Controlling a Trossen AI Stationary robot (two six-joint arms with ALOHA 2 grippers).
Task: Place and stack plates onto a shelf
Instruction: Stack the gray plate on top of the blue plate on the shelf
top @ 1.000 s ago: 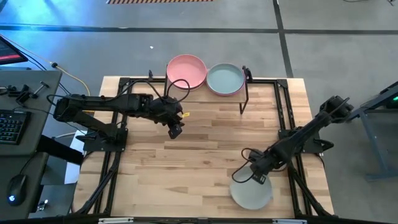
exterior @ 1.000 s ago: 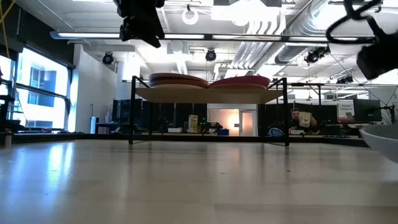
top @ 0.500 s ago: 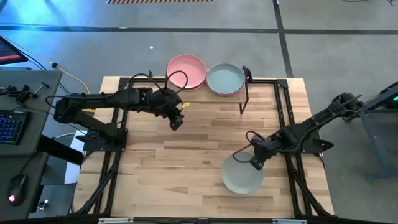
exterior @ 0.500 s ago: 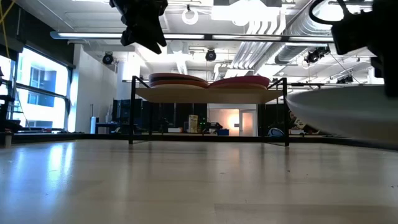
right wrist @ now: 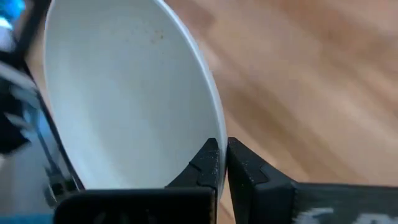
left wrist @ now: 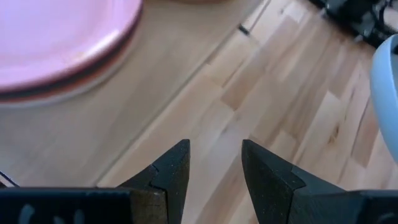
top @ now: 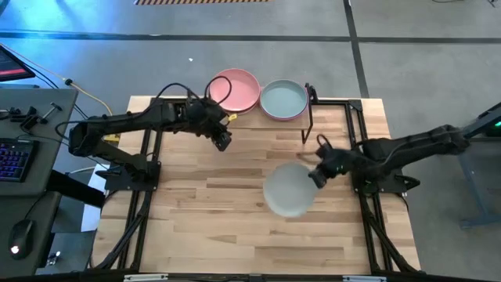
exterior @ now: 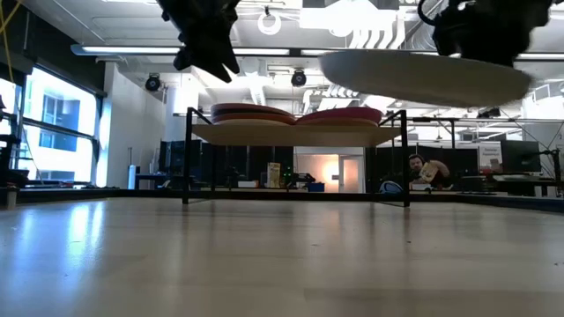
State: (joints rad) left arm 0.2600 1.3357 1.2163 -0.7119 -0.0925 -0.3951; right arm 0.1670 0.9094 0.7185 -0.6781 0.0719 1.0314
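So the right gripper (top: 316,174) has its fingers pinched on the rim of a round off-white matte plate (top: 288,190), held in the air above the wooden tabletop (top: 235,219), near the small wood-and-black-metal shelf (exterior: 295,134). The shelf has a pink-topped plate stack (top: 235,89) beside a pale teal plate (top: 282,99). The left gripper (top: 222,139) hovers empty near the pink stack, fingers slightly parted.

You are looking at a robotics lab set in an open, industrial-style office hall. The pale butcher-block wooden tabletop (top: 235,204) sits on a grey concrete floor (top: 423,70) marked with dark tape lines, and a side desk carrying a black keyboard (top: 11,157) and black mouse (top: 22,233) stands at its left. Across the table you see exposed silver ceiling ducts (exterior: 388,35), long strip lights (exterior: 264,51), tall bright windows (exterior: 48,132), and a seated person (exterior: 418,167) among monitors.
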